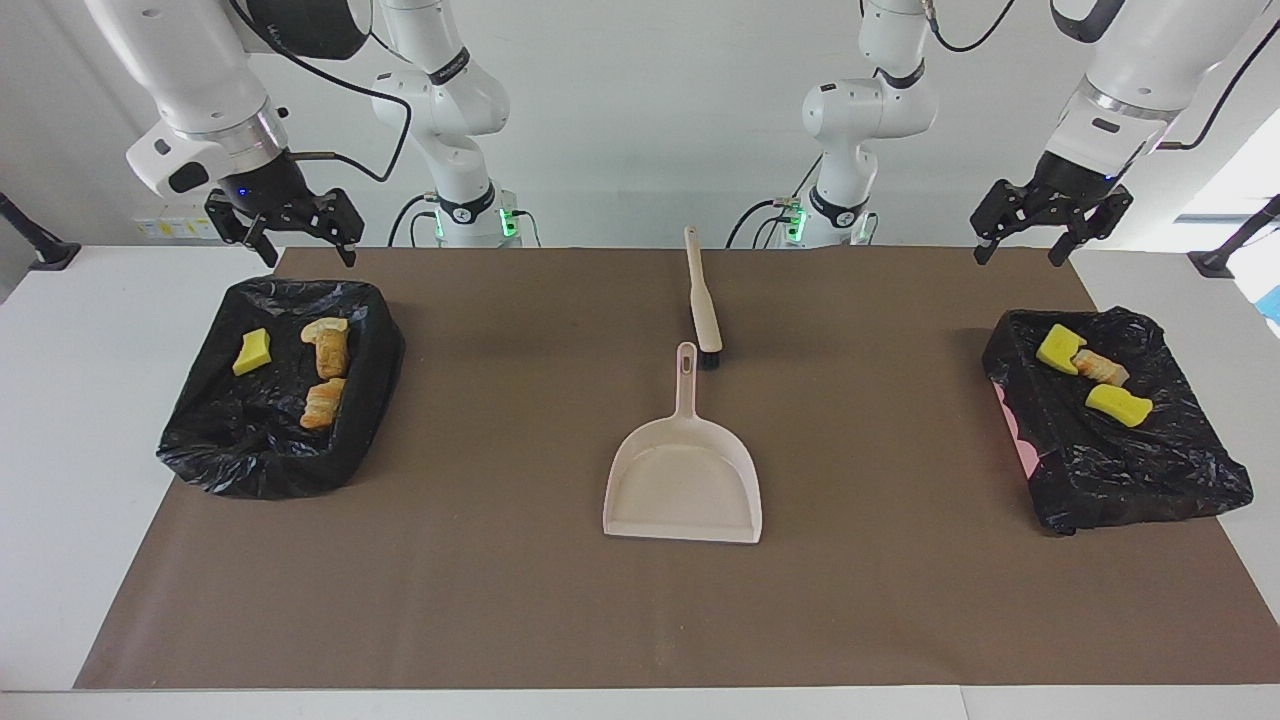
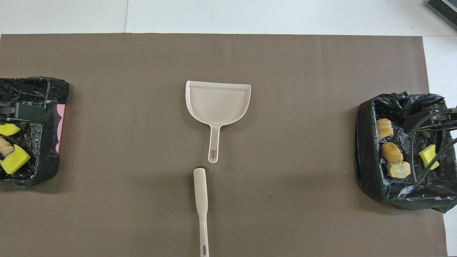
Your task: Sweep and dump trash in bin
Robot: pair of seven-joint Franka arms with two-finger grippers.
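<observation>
The trash lies in two black-bagged bins. In the bin (image 1: 372,345) at the right arm's end are a yellow sponge piece (image 1: 253,351) and bread chunks (image 1: 328,345) (image 1: 322,403). The bin (image 1: 1130,470) at the left arm's end holds two yellow pieces (image 1: 1058,347) (image 1: 1118,405) and a bread chunk (image 1: 1100,368). My right gripper (image 1: 308,256) hangs open and empty over its bin's rim on the robots' side. My left gripper (image 1: 1017,258) hangs open and empty above the mat by the other bin.
A beige dustpan (image 1: 683,480) lies mid-mat, its handle pointing toward the robots. A beige brush (image 1: 702,300) lies just nearer to the robots, its bristle end by the dustpan's handle. Brown mat (image 1: 500,560) covers the table between the bins.
</observation>
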